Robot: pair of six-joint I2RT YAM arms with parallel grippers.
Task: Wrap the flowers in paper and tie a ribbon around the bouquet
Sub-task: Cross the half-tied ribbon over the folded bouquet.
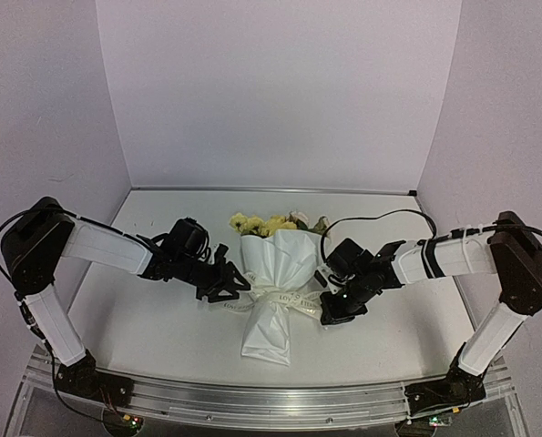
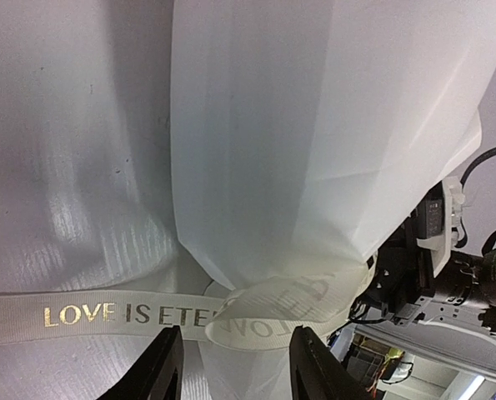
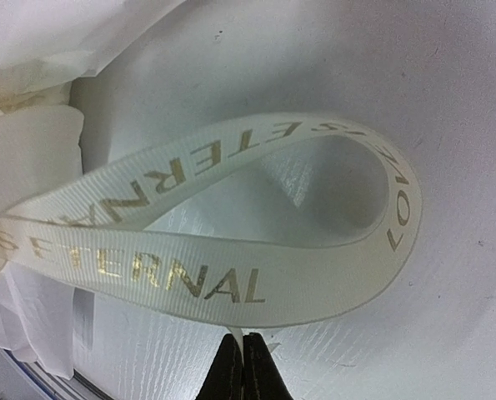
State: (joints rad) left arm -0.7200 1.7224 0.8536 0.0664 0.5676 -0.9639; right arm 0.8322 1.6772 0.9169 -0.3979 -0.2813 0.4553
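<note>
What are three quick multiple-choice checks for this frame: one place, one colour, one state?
1. Where is the ribbon on the bouquet?
A. Over the blooms
B. Around its narrow waist
C. Flat on the table, away from it

2. What colour is the ribbon's lettering?
A. Gold
B. Red
C. Blue

3. How does the right gripper stand?
A. Wide open
B. Half open
C. Shut

Answers:
1 B: the top view shows it looped where the bouquet narrows.
2 A: both wrist views show gold letters on cream.
3 C: in the right wrist view its fingertips meet with no gap, at the ribbon's edge.
</note>
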